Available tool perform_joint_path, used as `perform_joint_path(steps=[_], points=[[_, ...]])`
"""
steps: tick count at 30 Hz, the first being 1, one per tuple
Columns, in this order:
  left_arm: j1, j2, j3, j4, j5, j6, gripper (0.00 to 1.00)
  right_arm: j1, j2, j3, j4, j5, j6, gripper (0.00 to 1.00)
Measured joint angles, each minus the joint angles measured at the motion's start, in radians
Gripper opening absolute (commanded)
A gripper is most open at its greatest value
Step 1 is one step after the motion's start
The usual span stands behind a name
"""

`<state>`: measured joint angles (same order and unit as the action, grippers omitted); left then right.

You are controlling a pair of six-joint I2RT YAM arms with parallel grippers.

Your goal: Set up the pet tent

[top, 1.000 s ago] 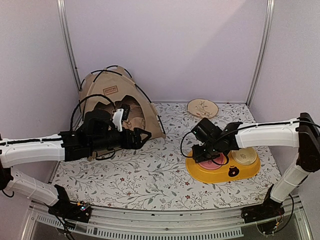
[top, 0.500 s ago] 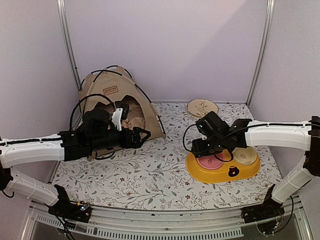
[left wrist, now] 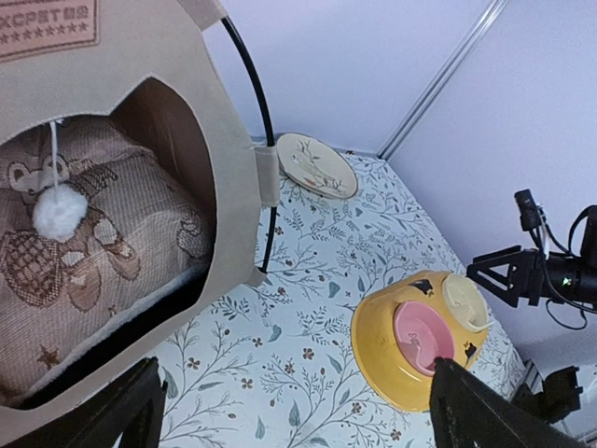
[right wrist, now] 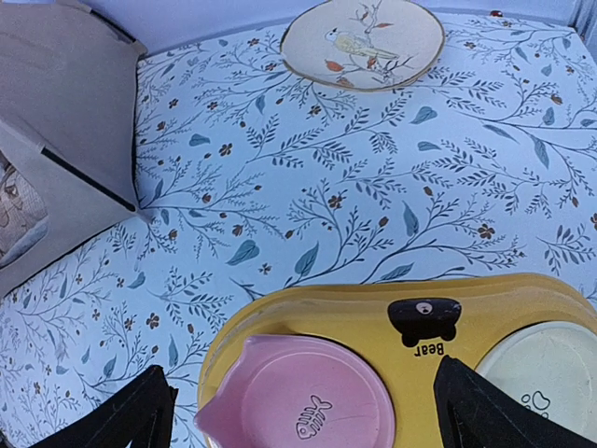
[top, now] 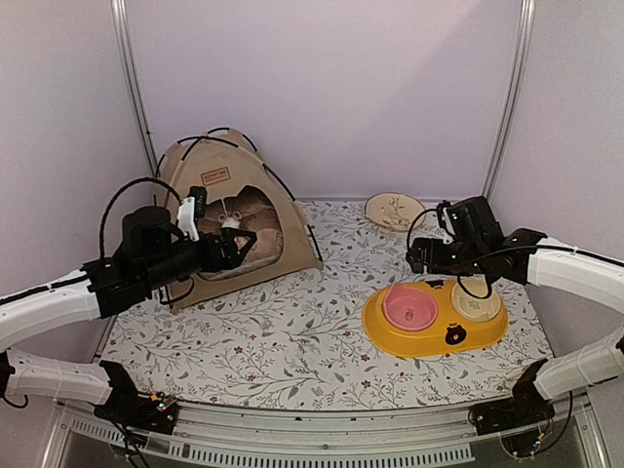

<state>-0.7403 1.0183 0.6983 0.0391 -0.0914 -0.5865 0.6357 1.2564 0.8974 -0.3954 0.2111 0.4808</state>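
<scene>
The pet tent (top: pixel 210 195) stands upright at the back left, tan fabric arched on thin black poles (top: pixel 283 190). Its brown label (left wrist: pixel 47 23) sits above the doorway, and the white pom-pom (left wrist: pixel 59 213) hangs in the opening. A beige bear-patterned pillow (left wrist: pixel 84 261) lies inside. My left gripper (top: pixel 239 249) hovers open just in front of the doorway, touching nothing; its fingers (left wrist: pixel 131 411) frame bare mat. My right gripper (top: pixel 417 255) hangs open above the yellow feeder's back edge, and its fingers (right wrist: pixel 494 411) hold nothing. A tent corner (right wrist: pixel 65 121) shows in the right wrist view.
A yellow double feeder (top: pixel 385 327) sits front right with a pink bowl (top: pixel 409 308) and a cream bowl (top: pixel 475 302) in it. A cream bird plate (top: pixel 394 209) lies by the back wall. Floral mat (top: pixel 292 341) covers the table between white walls.
My left arm has moved a little up and to the left, still at the tent's front. My right gripper has opened, lifted off the pink bowl and moved toward the back right.
</scene>
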Motion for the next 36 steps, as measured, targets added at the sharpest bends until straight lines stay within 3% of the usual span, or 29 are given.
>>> perform_joint_path(steps=[10,16,22,31,36], points=[[0.134,-0.124,-0.009,-0.077,-0.058,0.080,0.99,-0.319,-0.231,-0.287,0.282,-0.023,-0.066,0.99],[0.180,-0.259,-0.011,-0.128,-0.138,0.156,0.99,-0.476,-0.271,-0.460,0.509,-0.035,-0.171,0.99],[0.296,-0.294,-0.037,-0.142,-0.166,0.243,0.99,-0.671,-0.138,-0.534,0.818,-0.064,-0.237,0.99],[0.512,-0.318,-0.247,-0.056,-0.192,0.280,0.99,-0.683,0.118,-0.607,1.243,-0.092,-0.315,0.99],[0.591,-0.330,-0.367,0.071,-0.192,0.292,0.99,-0.680,0.245,-0.729,1.623,-0.117,-0.374,0.99]])
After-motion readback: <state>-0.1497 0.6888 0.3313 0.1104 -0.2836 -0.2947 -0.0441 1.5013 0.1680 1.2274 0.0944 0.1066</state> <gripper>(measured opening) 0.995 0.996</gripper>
